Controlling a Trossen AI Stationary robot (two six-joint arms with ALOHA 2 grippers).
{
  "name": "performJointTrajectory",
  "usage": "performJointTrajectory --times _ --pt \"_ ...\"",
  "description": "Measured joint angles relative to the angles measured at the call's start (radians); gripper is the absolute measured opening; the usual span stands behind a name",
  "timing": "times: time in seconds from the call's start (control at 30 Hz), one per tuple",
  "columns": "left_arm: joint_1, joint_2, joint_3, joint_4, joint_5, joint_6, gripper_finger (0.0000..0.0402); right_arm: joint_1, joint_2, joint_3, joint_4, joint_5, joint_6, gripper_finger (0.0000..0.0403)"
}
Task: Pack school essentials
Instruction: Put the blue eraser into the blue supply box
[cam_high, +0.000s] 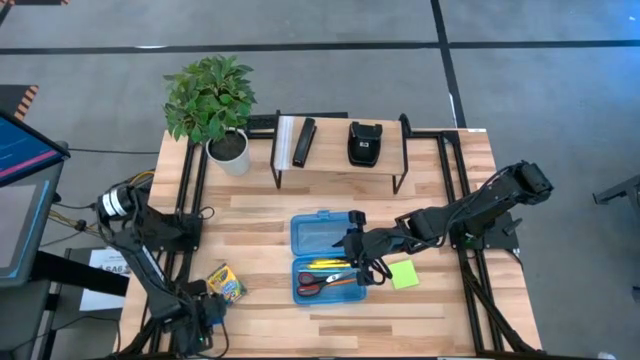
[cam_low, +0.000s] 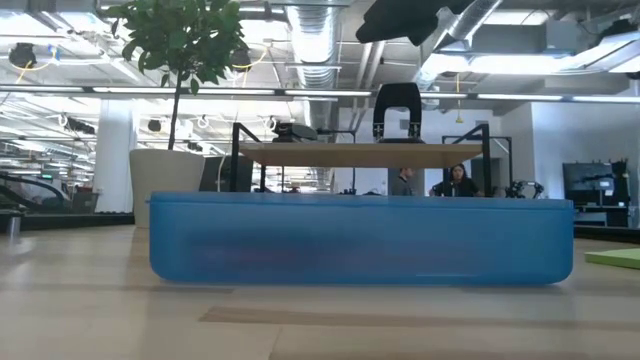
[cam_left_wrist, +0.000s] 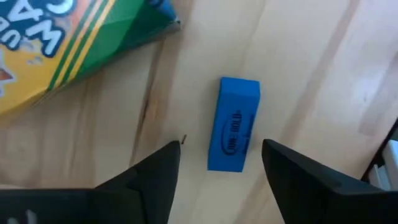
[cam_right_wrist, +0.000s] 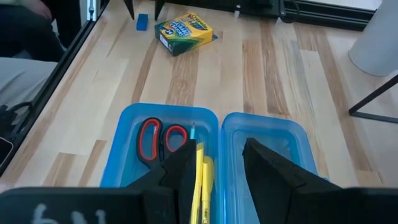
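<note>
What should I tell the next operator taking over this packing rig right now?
Left gripper: open, hovering over the blue eraser beside the crayon box, front left of the table.
Right gripper: open, above the open blue case.
Done: scissors, pencils and pen lie in the case.
Left: eraser, crayon box and green sticky notes, which lie right of the case.

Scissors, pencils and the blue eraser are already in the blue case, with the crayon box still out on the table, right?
Not quite. The blue eraser still lies on the table beside the crayon box, between the open left gripper's fingers, as the left wrist view shows. The rest holds.
</note>
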Motion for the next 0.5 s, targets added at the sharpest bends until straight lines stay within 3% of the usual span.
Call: performJointTrajectory --times 0.5 --pt "0.0 0.0 -0.002 -0.03 -0.031 -0.019 0.02 0.0 0.0 0.0 0.021 0.001 -0.016 0.0155"
